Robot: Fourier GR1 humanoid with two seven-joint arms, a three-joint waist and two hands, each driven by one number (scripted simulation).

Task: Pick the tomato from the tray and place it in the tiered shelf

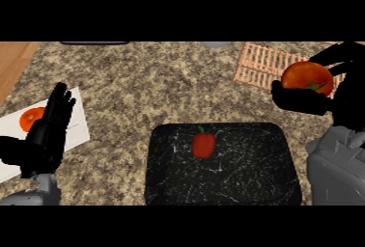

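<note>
Tomato (pixel 306 77): off black tray (pixel 235 181), clasped by curled fingers of right hand (pixel 301 102), beside slatted tiered shelf (pixel 258 62); placing not yet done. Left hand (pixel 44 137) rests at left, fingers straight.

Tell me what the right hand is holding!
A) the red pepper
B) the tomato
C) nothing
B: the right hand curls round the tomato beside the shelf, while the pepper lies on the tray.
</note>
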